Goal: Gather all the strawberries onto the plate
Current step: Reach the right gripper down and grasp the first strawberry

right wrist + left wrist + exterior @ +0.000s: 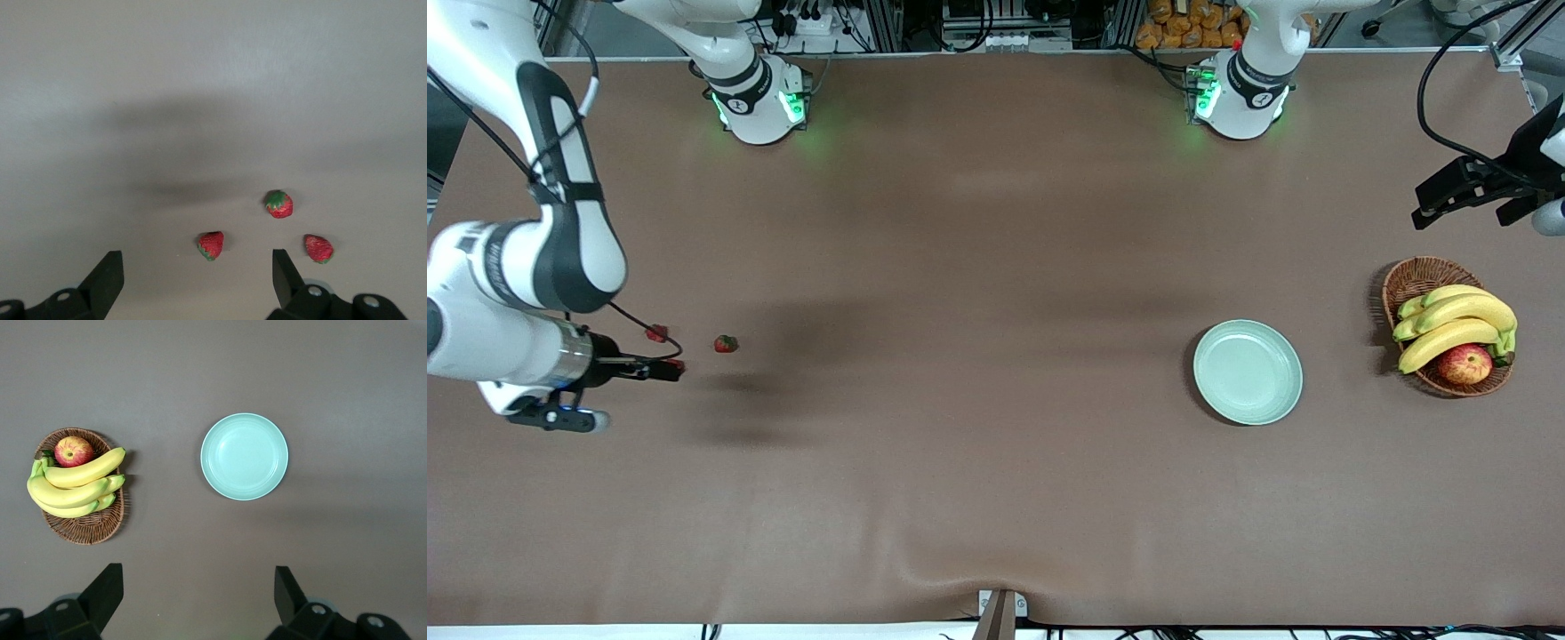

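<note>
strawberries (211,245): three small, red, green-capped, loose on the brown cloth at the right arm's end
plate (1248,372): smooth round mint, beside wicker basket (1414,280)
right gripper (660,368): low over berries, fingers apart
left gripper (198,595): waits high, fingers apart

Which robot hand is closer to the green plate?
Left. The left gripper hangs open above the table near the basket, beside the plate. The right gripper is open over the strawberries.

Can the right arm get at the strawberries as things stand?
Probably yes. The right gripper hangs open over the three strawberries, which lie bare on the table, apart from one another, with nothing covering them.
</note>
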{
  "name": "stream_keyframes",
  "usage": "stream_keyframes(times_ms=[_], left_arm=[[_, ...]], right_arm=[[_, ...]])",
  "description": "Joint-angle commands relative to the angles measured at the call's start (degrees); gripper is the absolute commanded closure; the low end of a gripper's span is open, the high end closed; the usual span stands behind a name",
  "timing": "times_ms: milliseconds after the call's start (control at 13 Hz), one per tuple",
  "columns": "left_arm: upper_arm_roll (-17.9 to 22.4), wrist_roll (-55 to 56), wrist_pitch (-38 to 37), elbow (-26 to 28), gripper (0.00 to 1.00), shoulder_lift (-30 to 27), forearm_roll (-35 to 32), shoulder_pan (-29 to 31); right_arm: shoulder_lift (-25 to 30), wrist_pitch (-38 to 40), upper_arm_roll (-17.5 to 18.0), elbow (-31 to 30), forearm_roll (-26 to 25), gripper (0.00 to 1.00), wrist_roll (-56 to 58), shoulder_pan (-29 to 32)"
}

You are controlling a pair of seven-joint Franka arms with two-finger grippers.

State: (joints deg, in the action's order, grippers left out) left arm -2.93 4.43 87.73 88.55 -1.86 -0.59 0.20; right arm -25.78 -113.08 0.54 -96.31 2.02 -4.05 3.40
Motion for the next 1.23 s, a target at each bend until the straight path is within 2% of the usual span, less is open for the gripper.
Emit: stream_keyframes(times_ms=[0,307,613,690,920,1150], left_arm=[[-0.4,-0.3,-0.1,-0.1,0.0,-1.0,0.7,0.3],[-0.1,-0.6,-0.3,0.0,0.0,-2.0,0.8,0.4],[-0.1,0.4,-0.3,0.0,0.0,-1.0,0.8,0.3],[-0.1,0.5,-0.3,0.0,0.0,-0.5,0.7,0.3],[-0.1,0.7,-0.3,-0.1,0.0,-0.4,0.9,0.2],[-0.6,0.7,-0.3,-0.2,0.0,-0.4,1.4,-0.1]], right_arm=[[-1.4,-4.1,-0.3,-5.1,0.0,0.01,0.4,0.3],[-4.9,-4.8,-0.3,-7.8,0.0,0.02,-0.1,0.3],[-6.9,-4.7,-0.3,-8.1,0.0,0.11,-0.3,-0.1],[-7.4,-4.6,-0.3,-8.1,0.0,0.17,-0.3,-0.2],[-8.1,-4.4,-0.3,-8.7,0.2,0.25,-0.3,-0.4],[-8.5,-4.2,-0.3,-9.1,0.4,0.28,-0.4,-1.2]])
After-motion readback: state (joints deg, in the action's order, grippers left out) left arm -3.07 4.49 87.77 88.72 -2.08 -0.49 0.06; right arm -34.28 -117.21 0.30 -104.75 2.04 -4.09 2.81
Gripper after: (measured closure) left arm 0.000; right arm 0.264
